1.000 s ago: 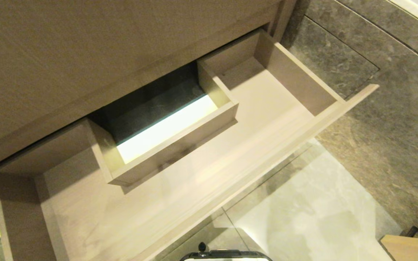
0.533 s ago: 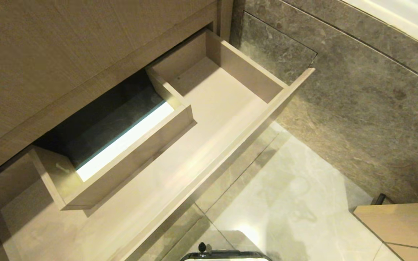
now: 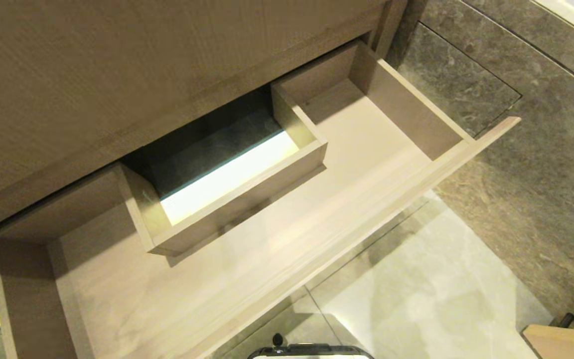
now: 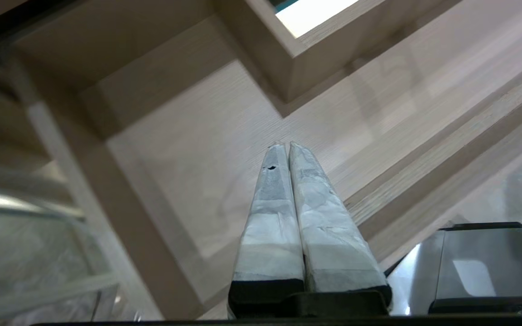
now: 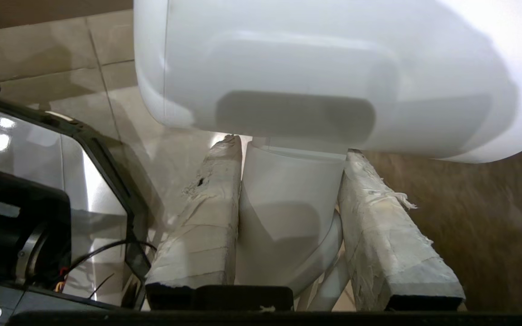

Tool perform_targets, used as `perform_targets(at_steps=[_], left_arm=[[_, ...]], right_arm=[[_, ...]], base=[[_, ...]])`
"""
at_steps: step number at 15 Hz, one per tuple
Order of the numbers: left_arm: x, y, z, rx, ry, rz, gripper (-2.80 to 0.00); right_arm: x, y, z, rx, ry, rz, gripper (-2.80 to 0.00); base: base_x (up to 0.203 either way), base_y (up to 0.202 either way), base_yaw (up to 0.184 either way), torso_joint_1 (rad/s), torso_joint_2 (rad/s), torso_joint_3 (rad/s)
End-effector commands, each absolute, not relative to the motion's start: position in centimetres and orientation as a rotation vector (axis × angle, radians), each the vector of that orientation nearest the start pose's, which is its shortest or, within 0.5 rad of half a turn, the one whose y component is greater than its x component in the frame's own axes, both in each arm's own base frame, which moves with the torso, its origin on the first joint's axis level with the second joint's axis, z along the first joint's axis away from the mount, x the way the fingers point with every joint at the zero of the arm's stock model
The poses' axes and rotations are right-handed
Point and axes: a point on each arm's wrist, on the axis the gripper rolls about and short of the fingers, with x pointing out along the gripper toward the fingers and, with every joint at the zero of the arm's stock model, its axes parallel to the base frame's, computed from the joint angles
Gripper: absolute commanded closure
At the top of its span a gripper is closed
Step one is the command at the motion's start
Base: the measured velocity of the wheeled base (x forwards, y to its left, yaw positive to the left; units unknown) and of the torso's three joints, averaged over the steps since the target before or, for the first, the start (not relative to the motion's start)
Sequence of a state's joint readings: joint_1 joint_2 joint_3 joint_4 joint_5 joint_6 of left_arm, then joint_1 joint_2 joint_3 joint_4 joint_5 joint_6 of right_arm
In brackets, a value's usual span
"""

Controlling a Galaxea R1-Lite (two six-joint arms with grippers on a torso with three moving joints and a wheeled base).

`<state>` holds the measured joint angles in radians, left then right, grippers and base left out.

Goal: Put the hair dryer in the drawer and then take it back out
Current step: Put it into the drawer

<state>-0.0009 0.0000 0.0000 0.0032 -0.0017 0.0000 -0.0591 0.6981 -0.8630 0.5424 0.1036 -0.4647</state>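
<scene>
Dryer (image 5: 324, 81) barrel cropped, drawer (image 3: 267, 259) open.

Hair dryer (image 5: 333, 81) barrel ends beyond frame edges.

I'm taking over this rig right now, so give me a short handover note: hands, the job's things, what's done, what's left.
Right hand: shut on the hair dryer, gripping its handle; held over the floor, only the dryer's round end showing at the head view's right edge.
Left hand: shut, empty, parked above the drawer.
Drawer: pulled open, nothing visible inside in the head view.
Done: drawer open, dryer gripped.
Left: cannot tell from here whether the dryer has already been in; if not, place it inside, release, then take it back out.
</scene>
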Motion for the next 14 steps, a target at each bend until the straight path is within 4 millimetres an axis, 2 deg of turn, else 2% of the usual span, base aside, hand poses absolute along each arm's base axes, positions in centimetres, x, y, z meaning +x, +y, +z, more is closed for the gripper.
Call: perform_targets(at_steps=[1, 5, 8, 10, 14], left_arm=[[-2.3, 0.0, 7.5, 0.0, 0.004, -0.004, 0.0], [-2.3, 0.0, 7.5, 0.0, 0.003, -0.005, 0.0], [-2.3, 0.0, 7.5, 0.0, 0.003, -0.003, 0.0], [-2.3, 0.0, 7.5, 0.0, 0.004, -0.003, 0.0], [-2.3, 0.0, 7.5, 0.0, 0.004, -0.005, 0.0]], right_arm=[[2.4, 0.1, 25.6, -0.431, 0.361, 0.132, 0.0], [2.4, 0.1, 25.7, -0.432, 0.355, 0.13, 0.0], [3.6, 0.0, 26.5, -0.422, 0.368, 0.125, 0.0], [5.0, -0.1, 27.4, -0.415, 0.377, 0.131, 0.0], [10.3, -0.4, 29.5, -0.306, 0.431, 0.133, 0.0]], base=[[0.0, 0.0, 0.0, 0.0, 0.0, 0.0], [0.0, 0.0, 0.0, 0.0, 0.0, 0.0], [0.0, 0.0, 0.0, 0.0, 0.0, 0.0], [0.0, 0.0, 0.0, 0.0, 0.0, 0.0], [0.0, 0.0, 0.0, 0.0, 0.0, 0.0]])
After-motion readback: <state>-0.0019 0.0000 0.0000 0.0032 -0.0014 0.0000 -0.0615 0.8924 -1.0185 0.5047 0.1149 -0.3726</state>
